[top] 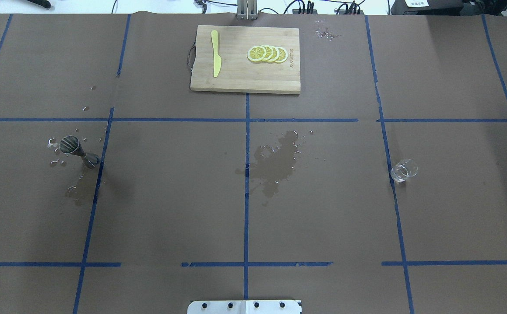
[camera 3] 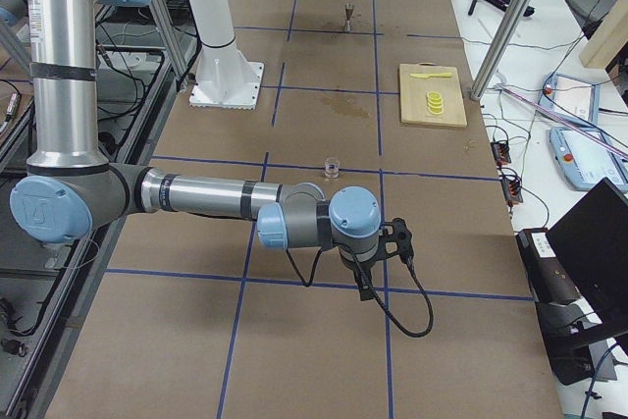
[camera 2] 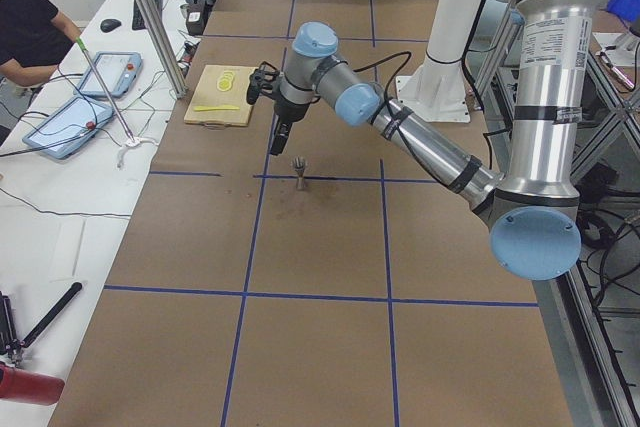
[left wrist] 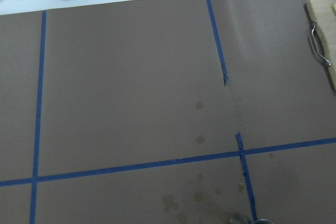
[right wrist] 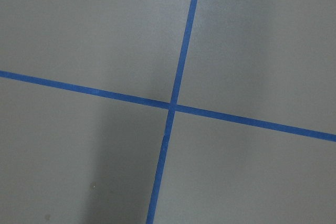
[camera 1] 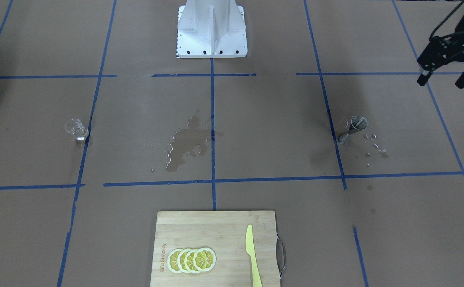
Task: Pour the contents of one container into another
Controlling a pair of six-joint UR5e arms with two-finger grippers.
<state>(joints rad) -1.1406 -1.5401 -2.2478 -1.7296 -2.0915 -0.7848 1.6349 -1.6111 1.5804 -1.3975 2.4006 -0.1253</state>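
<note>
The left arm stretches far out over the table, its left gripper (camera 1: 443, 79) hanging downward with jaws wide apart, near the upright small grey steel hourglass jigger (camera 1: 353, 128). The right arm lies low and level with the right gripper (camera 3: 365, 287) pointing down; its jaws stand wide open. It is well apart from the upright small clear glass cup (camera 1: 76, 130).

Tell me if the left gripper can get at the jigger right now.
Probably yes: the left gripper hangs open, off to one side of the jigger, and nothing stands between them.
</note>
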